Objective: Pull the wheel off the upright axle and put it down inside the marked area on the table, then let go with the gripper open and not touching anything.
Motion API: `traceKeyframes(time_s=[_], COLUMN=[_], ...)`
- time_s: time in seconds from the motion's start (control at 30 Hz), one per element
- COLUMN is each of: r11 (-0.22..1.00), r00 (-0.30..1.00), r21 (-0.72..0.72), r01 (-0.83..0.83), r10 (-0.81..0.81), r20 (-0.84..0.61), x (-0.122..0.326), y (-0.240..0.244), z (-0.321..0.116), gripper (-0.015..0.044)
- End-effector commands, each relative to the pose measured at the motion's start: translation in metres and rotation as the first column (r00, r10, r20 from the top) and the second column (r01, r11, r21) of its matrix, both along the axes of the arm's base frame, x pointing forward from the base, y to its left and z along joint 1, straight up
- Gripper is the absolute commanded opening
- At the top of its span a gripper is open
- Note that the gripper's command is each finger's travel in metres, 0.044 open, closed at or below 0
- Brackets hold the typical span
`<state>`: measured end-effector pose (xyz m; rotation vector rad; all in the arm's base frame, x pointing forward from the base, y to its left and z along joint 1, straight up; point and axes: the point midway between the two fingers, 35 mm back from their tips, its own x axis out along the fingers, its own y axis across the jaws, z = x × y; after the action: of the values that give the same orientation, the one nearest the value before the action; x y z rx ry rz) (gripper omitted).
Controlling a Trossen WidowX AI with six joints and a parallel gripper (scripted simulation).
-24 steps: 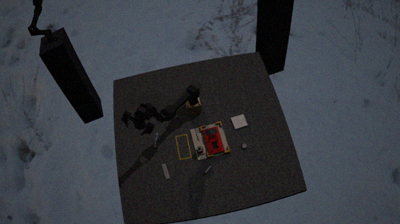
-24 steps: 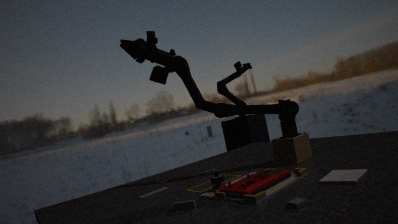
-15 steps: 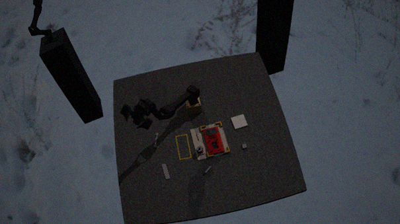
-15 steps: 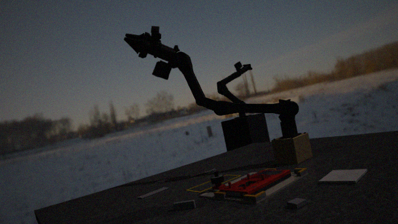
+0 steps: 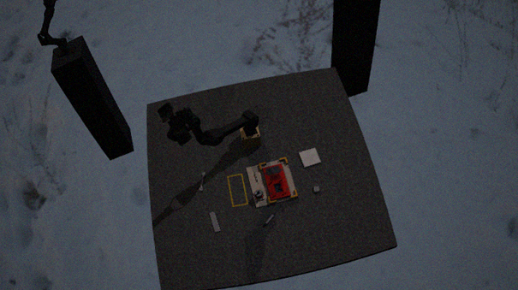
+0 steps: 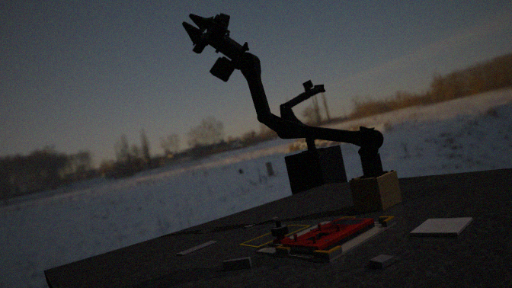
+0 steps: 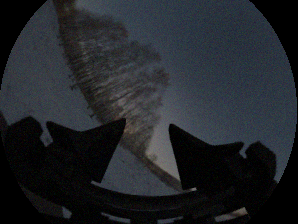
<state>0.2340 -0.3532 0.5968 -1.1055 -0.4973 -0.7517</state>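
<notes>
The dark wheel sits low around the upright axle at the corner of the pale board beside the red part; the axle's tip shows just above it. The marked area is a yellow outline on the table, just beside the board, with nothing seen inside it. My gripper is open and empty, its fingers apart. It is high in the air, far above the table, pointing away from the board. Fine detail of the wheel is too dark to tell.
A red plate lies on the board. Around it on the table are a white square, a small grey block, a pale bar and a dark block. Dark pillars stand beyond the table.
</notes>
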Motion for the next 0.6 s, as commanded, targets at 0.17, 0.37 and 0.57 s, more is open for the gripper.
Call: traceKeyframes(time_s=[0.17,0.37,0.57], r11=[0.950,0.869,0.753], r00=[0.976,0.932,0.872], r21=[-0.234,-0.342,-0.443], r01=[0.209,0.357,0.487], r10=[-0.189,-0.304,-0.392], r20=[0.106,0.198,0.293], x=[-0.072,-0.114,-0.149], y=[0.047,0.086,0.133], z=[0.054,0.081,0.103], gripper=[0.0300,0.0300,0.0300])
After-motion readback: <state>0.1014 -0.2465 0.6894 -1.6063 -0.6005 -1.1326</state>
